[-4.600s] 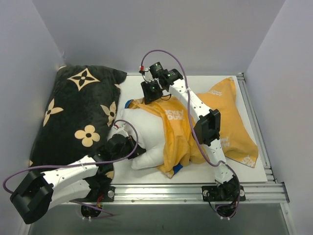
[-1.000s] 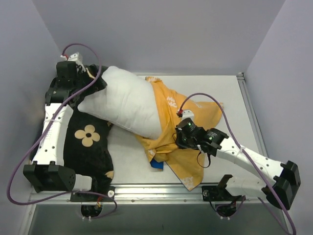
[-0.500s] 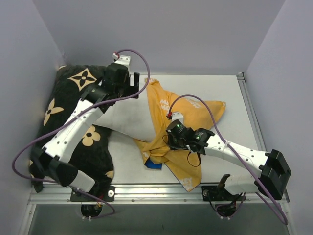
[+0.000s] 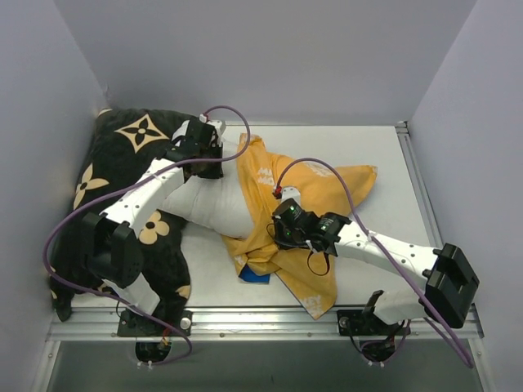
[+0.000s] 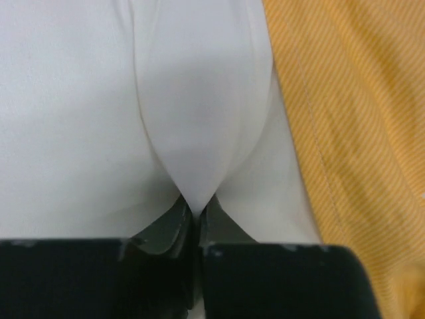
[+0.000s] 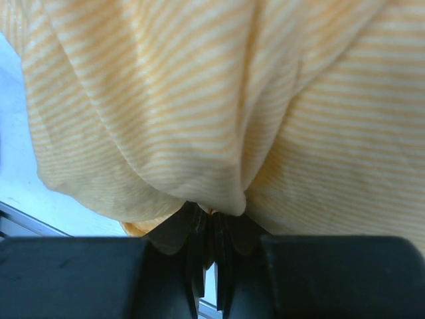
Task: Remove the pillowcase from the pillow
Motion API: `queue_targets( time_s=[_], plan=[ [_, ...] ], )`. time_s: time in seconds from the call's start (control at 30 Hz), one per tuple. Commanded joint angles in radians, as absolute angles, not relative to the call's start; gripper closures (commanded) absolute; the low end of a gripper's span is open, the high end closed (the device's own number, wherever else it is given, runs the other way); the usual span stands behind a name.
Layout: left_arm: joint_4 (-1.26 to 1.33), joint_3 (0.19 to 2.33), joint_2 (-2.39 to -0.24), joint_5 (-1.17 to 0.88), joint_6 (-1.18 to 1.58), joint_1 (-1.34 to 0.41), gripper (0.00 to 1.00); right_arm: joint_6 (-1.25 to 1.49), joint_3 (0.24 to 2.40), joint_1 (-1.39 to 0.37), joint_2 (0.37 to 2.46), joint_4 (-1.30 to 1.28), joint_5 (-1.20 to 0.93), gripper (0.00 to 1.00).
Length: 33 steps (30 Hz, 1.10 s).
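Observation:
The white pillow (image 4: 208, 204) lies left of centre, its right end still inside the pillowcase (image 4: 323, 188). The pillowcase shows its orange inside, bunched and trailing toward the front, with a blue scrap (image 4: 255, 276) at its near edge. My left gripper (image 4: 214, 161) is at the pillow's far end. In the left wrist view that gripper (image 5: 197, 211) is shut on a pinched fold of the pillow (image 5: 199, 119), with the pillowcase (image 5: 358, 133) just to its right. My right gripper (image 4: 278, 233) is shut on a bunch of the pillowcase (image 6: 199, 106); its jaws (image 6: 212, 216) meet on the orange fabric.
A black pillow with tan flower marks (image 4: 98, 175) fills the left side, partly under the white pillow and my left arm. Bare table (image 4: 400, 155) shows at the back right. A metal rail (image 4: 270, 314) runs along the front edge. Walls close in on three sides.
My left gripper swung from the back left corner to the pillow's far end and closed on its white fabric. The pillow dropped flatter. My right gripper drew the pillowcase a little leftward.

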<state>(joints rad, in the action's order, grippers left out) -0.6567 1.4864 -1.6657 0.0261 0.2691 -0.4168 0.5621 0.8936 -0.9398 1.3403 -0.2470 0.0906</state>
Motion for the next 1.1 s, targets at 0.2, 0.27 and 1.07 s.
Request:
queue_targets(
  time_s=[0.2,0.27,1.07],
  plan=[
    [-0.672,1.420,-1.645,0.057,0.252,-0.402,1.00,0.534,1.053,-0.901,1.273,-0.379,0.100,0.38],
    [-0.667,1.402,-1.612,0.072,0.239,-0.408,1.00,0.520,1.098,-0.856,1.223,-0.446,0.116,0.31],
    [-0.626,1.381,-1.523,0.118,0.265,-0.433,1.00,0.382,2.071,-0.638,1.977,-0.721,0.008,0.43]
  ],
)
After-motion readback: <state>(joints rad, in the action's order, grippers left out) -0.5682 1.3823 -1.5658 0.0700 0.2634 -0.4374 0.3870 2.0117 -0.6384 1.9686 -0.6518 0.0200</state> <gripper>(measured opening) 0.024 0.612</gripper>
